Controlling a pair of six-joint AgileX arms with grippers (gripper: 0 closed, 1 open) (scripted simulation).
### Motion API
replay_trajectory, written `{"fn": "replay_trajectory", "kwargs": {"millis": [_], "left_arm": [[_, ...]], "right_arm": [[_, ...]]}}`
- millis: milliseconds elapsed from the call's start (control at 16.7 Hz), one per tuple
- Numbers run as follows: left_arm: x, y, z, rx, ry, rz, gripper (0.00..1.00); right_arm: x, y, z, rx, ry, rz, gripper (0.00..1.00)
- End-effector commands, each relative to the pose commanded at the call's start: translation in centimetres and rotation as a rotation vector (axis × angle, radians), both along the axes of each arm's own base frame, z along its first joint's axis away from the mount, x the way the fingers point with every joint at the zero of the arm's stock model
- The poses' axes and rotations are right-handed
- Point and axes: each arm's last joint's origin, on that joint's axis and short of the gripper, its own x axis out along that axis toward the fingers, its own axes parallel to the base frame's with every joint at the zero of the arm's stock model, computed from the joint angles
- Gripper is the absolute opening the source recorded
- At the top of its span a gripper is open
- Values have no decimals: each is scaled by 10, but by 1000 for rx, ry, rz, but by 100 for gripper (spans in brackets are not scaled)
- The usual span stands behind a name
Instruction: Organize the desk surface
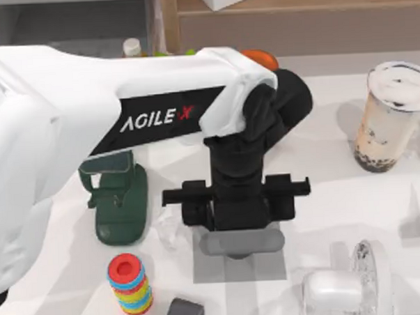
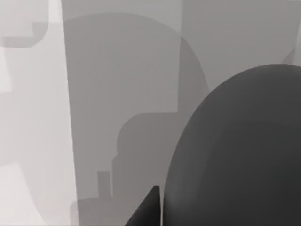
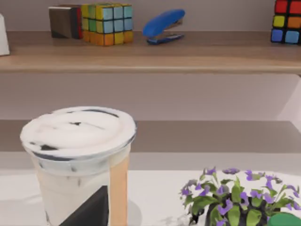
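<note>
One arm is at work: my left arm reaches from the nine o'clock edge of the top view across to the middle, its black left gripper (image 1: 240, 241) pointing straight down over the small grey square mat (image 1: 215, 269) on the white tabletop (image 1: 324, 215); a grey rounded piece sits right under it, and I cannot tell how wide the jaws stand or whether they hold anything. Toward eight o'clock of the gripper stands a stack of coloured rings (image 1: 130, 284), with a dark green stand (image 1: 121, 203) just above it at nine o'clock; a bubble tea cup (image 1: 389, 118) stands well apart at two o'clock; a white and clear object (image 1: 345, 287) lies at five o'clock. From the right wrist the same cup (image 3: 80, 165) appears beside a purple-flowered plant (image 3: 230, 200), with a wooden shelf (image 3: 150, 59) behind carrying two colour cubes and a blue stapler (image 3: 163, 26).
</note>
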Motion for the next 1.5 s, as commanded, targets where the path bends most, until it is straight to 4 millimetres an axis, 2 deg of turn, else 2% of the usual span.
{"fn": "replay_trajectory", "kwargs": {"millis": [600, 1380, 1500], "left_arm": [[0, 0, -10, 0, 0, 0, 0], [0, 0, -10, 0, 0, 0, 98], [0, 0, -10, 0, 0, 0, 100]], "right_arm": [[0, 0, 0, 0, 0, 0, 100], [0, 0, 0, 0, 0, 0, 100], [0, 0, 0, 0, 0, 0, 100]]}}
